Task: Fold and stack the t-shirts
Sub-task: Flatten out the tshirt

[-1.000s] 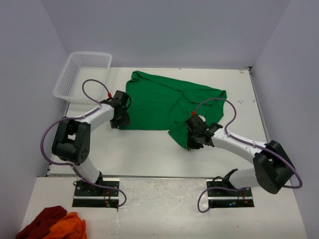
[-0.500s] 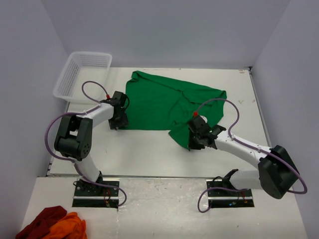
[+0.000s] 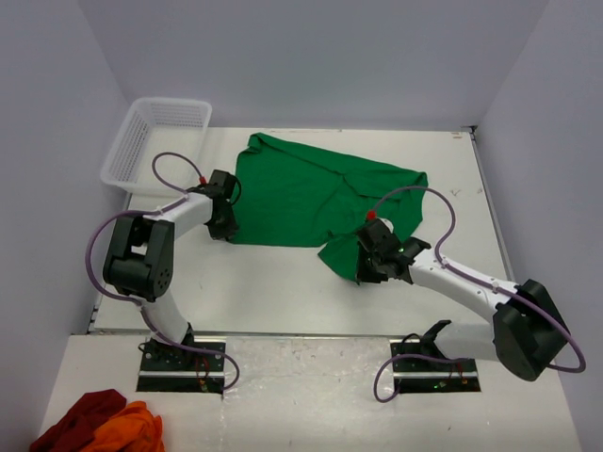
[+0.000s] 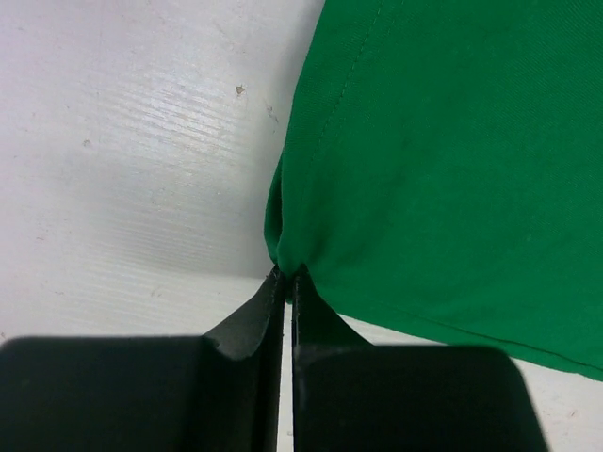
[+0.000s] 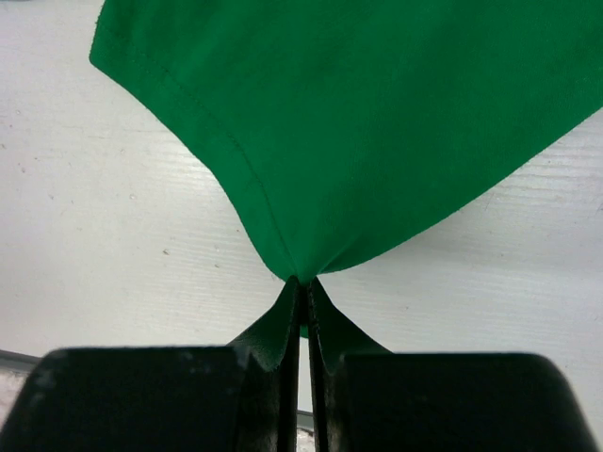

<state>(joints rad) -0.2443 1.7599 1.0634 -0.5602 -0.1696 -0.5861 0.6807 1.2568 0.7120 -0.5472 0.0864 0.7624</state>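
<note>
Green shirt [image 3: 301, 193] lies rumpled toward the table [image 3: 283, 297] far edge; left gripper [image 4: 285, 279] and right gripper [image 5: 301, 282] each pinch its near hem.

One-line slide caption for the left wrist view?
Left gripper shut on an edge of the green t-shirt, white table beneath.

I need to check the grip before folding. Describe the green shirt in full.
The shirt is plain green knit cloth with stitched hems, spread mostly flat but wrinkled on the table, toward its far side. Its near-right part is bunched. The left tool pinches its near-left edge; the right tool pinches a near-right hem corner.
</note>
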